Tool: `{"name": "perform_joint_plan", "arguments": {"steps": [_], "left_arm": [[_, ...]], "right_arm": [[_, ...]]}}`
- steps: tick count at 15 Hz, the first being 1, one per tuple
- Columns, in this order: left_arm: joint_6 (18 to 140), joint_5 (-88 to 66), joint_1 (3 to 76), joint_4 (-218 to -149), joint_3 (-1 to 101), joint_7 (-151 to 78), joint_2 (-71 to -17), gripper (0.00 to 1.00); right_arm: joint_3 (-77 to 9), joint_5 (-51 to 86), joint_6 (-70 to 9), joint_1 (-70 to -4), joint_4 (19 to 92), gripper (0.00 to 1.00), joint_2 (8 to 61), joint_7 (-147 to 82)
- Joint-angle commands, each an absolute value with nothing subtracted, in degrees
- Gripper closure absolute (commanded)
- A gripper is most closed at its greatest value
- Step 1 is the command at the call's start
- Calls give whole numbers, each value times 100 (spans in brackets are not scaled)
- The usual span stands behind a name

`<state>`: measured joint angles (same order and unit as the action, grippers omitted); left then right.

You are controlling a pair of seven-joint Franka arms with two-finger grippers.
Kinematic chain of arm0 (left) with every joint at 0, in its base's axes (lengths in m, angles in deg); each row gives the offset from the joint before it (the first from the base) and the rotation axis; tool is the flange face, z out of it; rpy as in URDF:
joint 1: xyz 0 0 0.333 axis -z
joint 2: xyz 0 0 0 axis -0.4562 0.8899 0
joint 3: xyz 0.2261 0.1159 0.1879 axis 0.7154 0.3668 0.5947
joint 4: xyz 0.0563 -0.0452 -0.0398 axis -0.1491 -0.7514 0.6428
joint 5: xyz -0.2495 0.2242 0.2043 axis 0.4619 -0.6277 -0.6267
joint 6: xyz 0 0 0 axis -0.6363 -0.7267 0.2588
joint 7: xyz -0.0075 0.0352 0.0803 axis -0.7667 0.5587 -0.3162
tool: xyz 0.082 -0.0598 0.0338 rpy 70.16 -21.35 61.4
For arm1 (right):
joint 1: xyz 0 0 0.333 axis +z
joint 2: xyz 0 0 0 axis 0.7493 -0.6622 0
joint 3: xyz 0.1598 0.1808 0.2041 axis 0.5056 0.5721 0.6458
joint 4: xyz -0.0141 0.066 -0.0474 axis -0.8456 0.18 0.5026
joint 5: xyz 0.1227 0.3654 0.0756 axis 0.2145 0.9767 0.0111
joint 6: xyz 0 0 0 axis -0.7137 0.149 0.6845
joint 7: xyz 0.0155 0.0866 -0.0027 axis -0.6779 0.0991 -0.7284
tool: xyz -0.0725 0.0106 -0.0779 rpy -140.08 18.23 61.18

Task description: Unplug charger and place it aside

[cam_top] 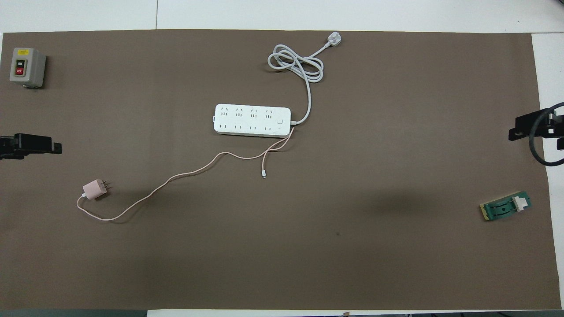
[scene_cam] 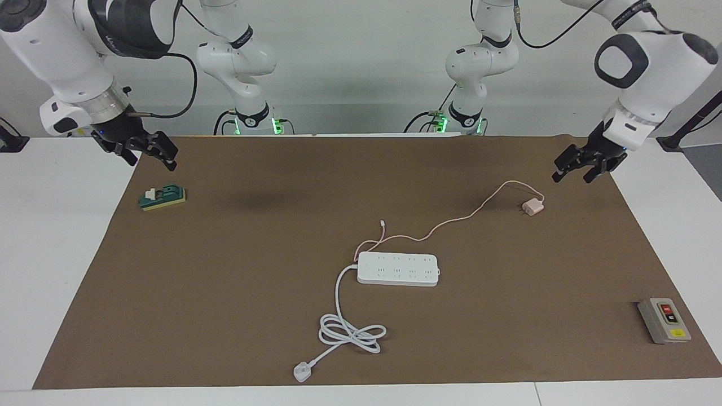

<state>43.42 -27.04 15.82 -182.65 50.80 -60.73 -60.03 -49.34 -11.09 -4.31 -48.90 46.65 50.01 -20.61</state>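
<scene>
The pale pink charger (scene_cam: pixel 532 207) lies on the brown mat (scene_cam: pixel 237 270) with its prongs bare, apart from the white power strip (scene_cam: pixel 397 269). It is nearer to the robots than the strip, toward the left arm's end. Its thin pink cable (scene_cam: pixel 451 223) runs back to the strip's end. In the overhead view the charger (cam_top: pixel 94 189) lies on its side with its cable (cam_top: pixel 198 167) trailing. My left gripper (scene_cam: pixel 572 178) is open and empty, raised over the mat's edge near the charger. My right gripper (scene_cam: pixel 153 163) is open and empty, raised at the right arm's end.
The strip's thick white cord (scene_cam: pixel 352 332) coils to a three-pin plug (scene_cam: pixel 302 372) farther from the robots. A grey switch box (scene_cam: pixel 664 320) sits at the left arm's end. A green block (scene_cam: pixel 163 198) lies under my right gripper's end.
</scene>
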Motion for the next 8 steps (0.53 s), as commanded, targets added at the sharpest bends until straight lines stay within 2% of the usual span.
{"name": "perform_joint_plan", "arguments": {"steps": [1,4,8], "left_arm": [[3740,-3072,1598,-18071,5106,-5732,-6395,0],[3555,-3298,1607,-17993,5062,-5626,-6677,0],[3309,-3590,1598,-17501,4781,-5582,-6301,0]], "right_arm": [[-4934,-1162,-342,-4897,4504,0,4986,-2209],[-4829,-1127,-369,-4888,4504,0,4986,-2244],[-4802,-1074,-404,-4888,4495,0,4977,-2631]]}}
